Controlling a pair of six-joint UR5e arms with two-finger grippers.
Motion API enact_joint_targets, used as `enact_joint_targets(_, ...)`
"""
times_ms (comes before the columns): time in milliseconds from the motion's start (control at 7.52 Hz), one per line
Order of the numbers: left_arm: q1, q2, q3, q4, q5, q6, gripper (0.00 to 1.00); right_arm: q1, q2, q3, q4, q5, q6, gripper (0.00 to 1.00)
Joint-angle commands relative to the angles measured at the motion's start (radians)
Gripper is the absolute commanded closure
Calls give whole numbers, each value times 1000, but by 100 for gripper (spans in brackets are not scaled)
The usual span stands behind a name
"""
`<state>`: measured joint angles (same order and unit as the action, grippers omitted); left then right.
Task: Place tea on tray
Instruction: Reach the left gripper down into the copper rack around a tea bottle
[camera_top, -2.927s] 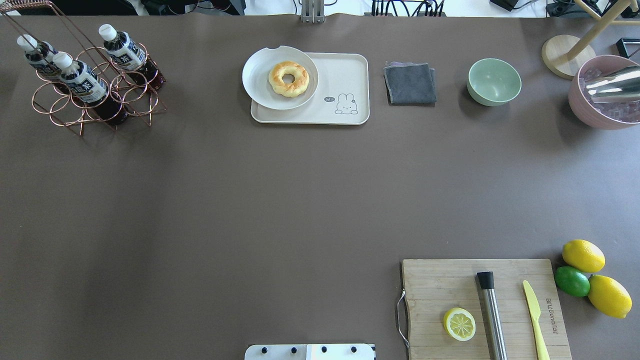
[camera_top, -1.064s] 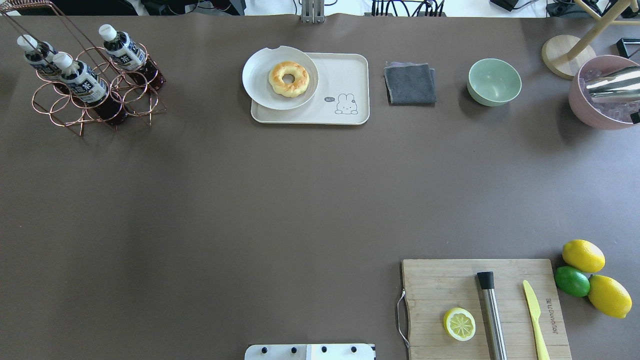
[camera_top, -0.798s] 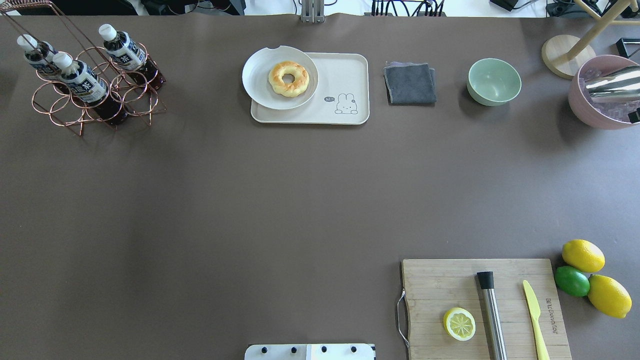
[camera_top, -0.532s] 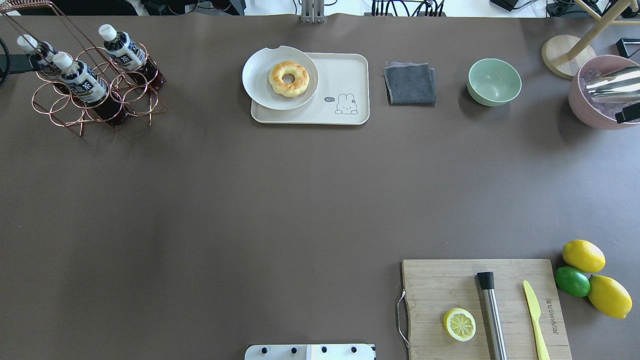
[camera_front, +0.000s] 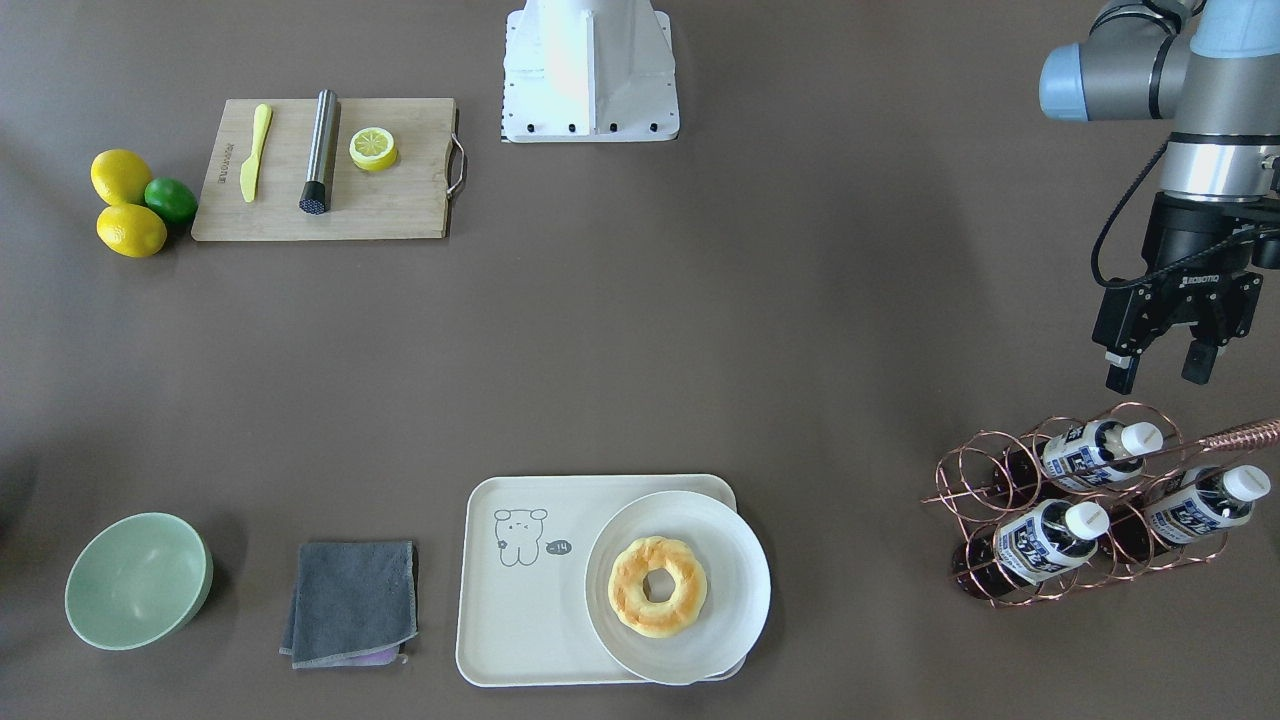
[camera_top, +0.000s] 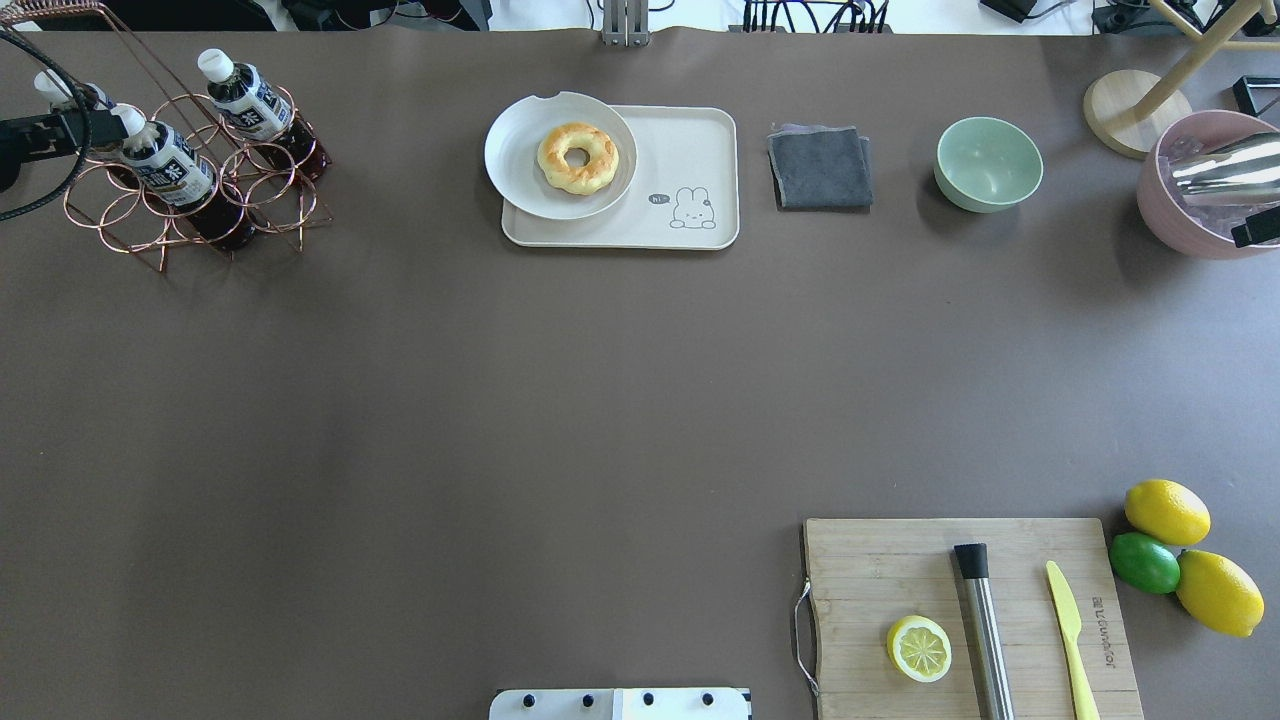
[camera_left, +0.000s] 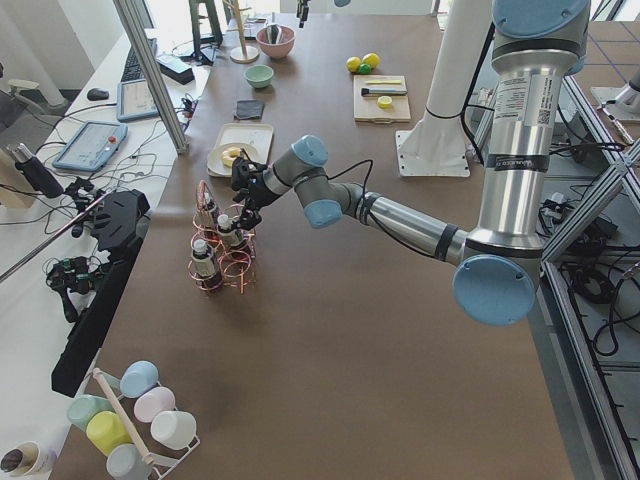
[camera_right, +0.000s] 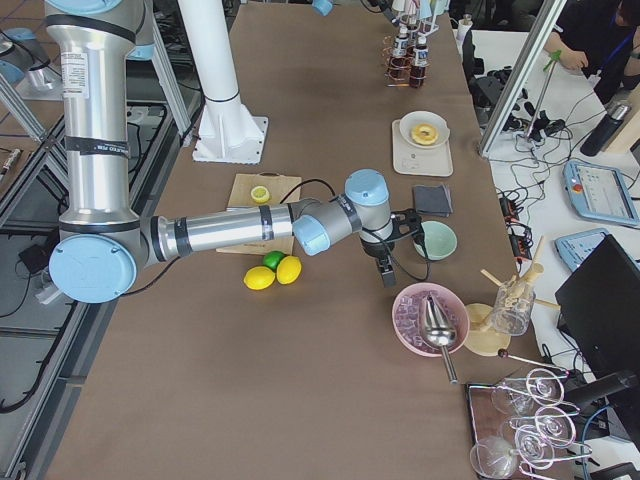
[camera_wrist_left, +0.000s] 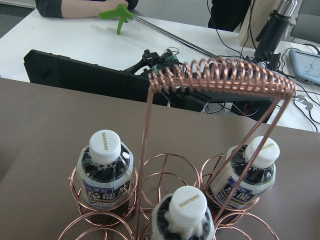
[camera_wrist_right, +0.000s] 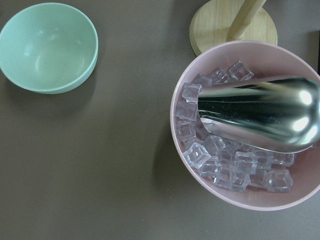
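The tea (camera_front: 1085, 452) is found as three capped bottles leaning in a copper wire rack (camera_wrist_left: 225, 76) at the table's far left corner. The left gripper (camera_front: 1158, 375) is held close over the rack, its fingers spread wide, with nothing gripped or touched. The tray (camera_front: 520, 620) is set midway along the far edge, well apart from the rack, and a round plate (camera_front: 740, 560) with a doughnut (camera_front: 657, 585) is carried on it. The right gripper (camera_right: 388, 272) is seen by the pink ice bowl (camera_top: 1160, 225) at the far right corner; its fingers are spread wide.
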<state>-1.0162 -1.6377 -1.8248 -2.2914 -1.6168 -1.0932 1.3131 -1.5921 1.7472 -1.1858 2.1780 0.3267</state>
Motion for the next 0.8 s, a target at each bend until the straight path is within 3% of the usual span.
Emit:
enact_joint_targets(0, 4, -51, 64, -2, 9, 4, 20, 0, 0, 0, 0, 0, 0, 0)
enact_joint_targets(665, 2, -93, 113, -8, 6, 85, 22, 0, 0, 0, 0, -1, 0, 0)
